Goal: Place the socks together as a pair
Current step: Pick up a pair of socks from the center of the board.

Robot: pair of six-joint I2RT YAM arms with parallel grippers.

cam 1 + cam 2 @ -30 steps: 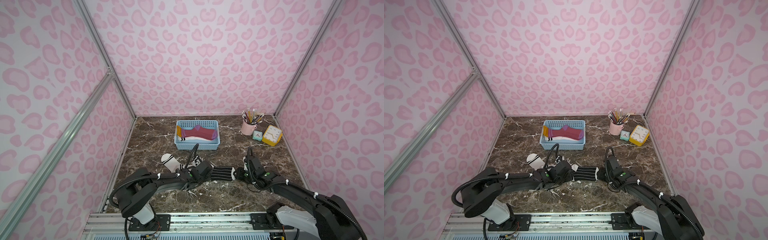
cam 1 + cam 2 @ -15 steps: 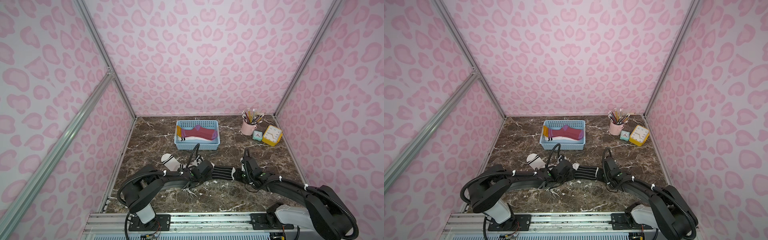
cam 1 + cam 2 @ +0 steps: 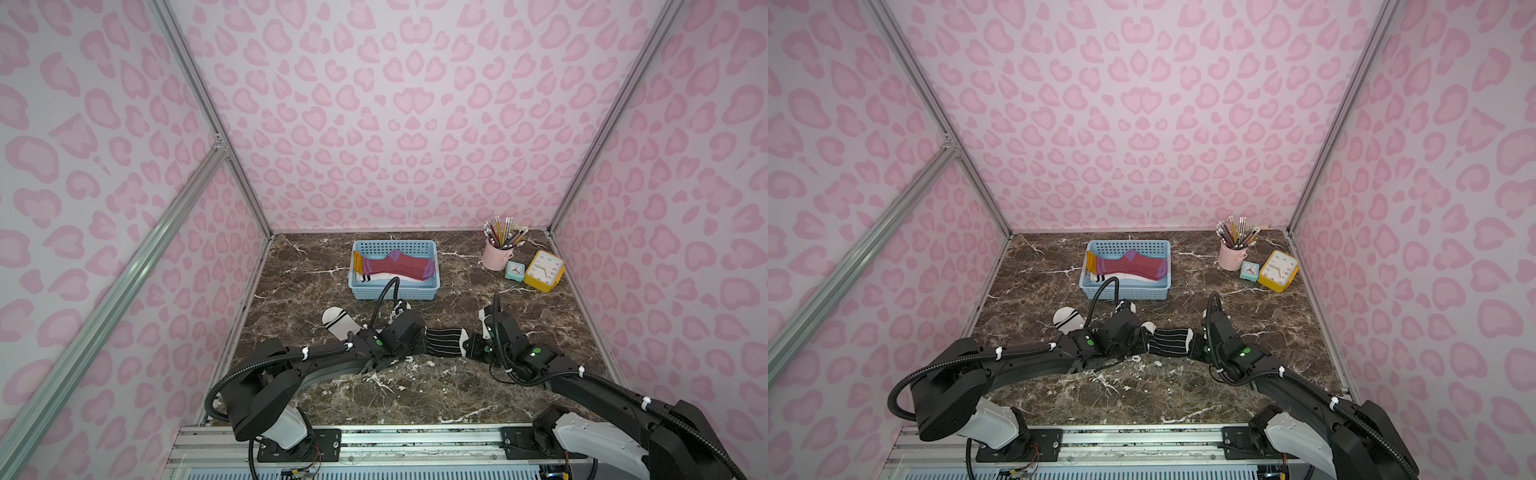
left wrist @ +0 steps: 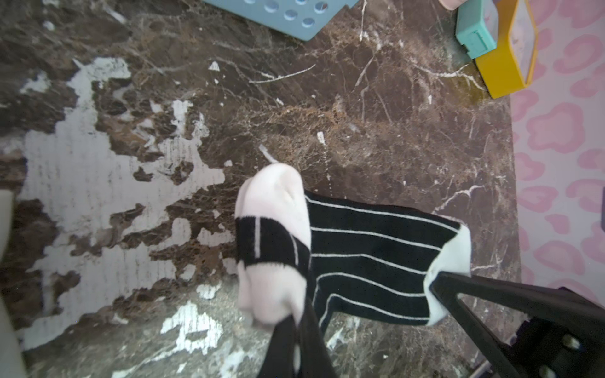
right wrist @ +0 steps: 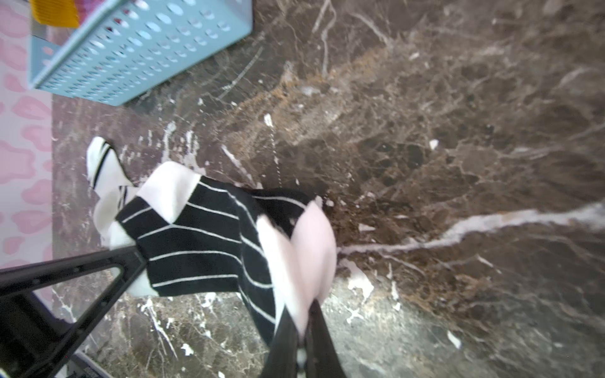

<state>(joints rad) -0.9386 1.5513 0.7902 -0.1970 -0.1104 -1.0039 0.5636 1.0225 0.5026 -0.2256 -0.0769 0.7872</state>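
Brown marble tabletop (image 3: 415, 395), pink spotted walls (image 3: 395, 124), left claw (image 4: 296, 324) and right claw (image 5: 302, 320) clenched on ends of black striped sock (image 4: 370, 255)

Your left arm (image 3: 324, 365) and right arm (image 3: 590, 382) are both matte black, with rounded, bulky joint housings. Each base wears a glossy white shell (image 3: 286, 428) and sits on a black plate (image 3: 328, 444) fixed with silver screws. You have black corrugated cable (image 3: 384, 291) looping off each wrist and running along the links, cinched by white zip ties (image 3: 305, 354). A small green light (image 3: 379, 343) glows near each wrist. Your left gripper (image 4: 298, 324) ends in slim black fingers, and your right gripper (image 5: 302, 314) matches. Seen side-on, a finger is a black triangular frame (image 4: 491, 288) with an open cutout and round screw heads (image 4: 571, 342).
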